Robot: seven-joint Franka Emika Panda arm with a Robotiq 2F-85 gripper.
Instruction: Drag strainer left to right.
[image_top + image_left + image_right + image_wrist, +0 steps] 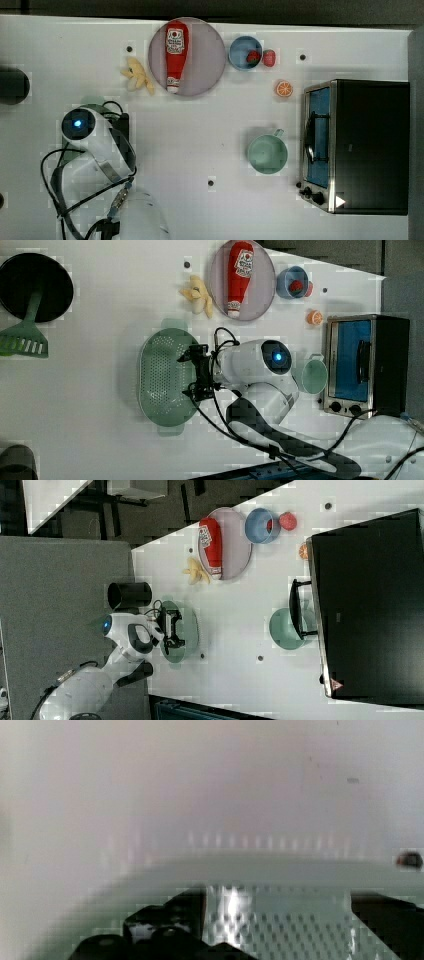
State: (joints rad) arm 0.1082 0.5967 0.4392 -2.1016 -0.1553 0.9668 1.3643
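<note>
Pale mint strainer (162, 377), oblong and perforated, lay flat on white worktop (100, 430), well apart from toaster oven (362, 365) in the left view, with mug (314, 376) between. Claw (197, 371) hung over the rim nearest the oven; in the wrist view, dark fingers (165, 930) stood apart above the holed floor (280, 925), so judged released, grasping nothing. Judged light, stiff, thin plastic, prone to skating or tipping; best hooked inside the near wall or pinched at the rim, pulled low.
</note>
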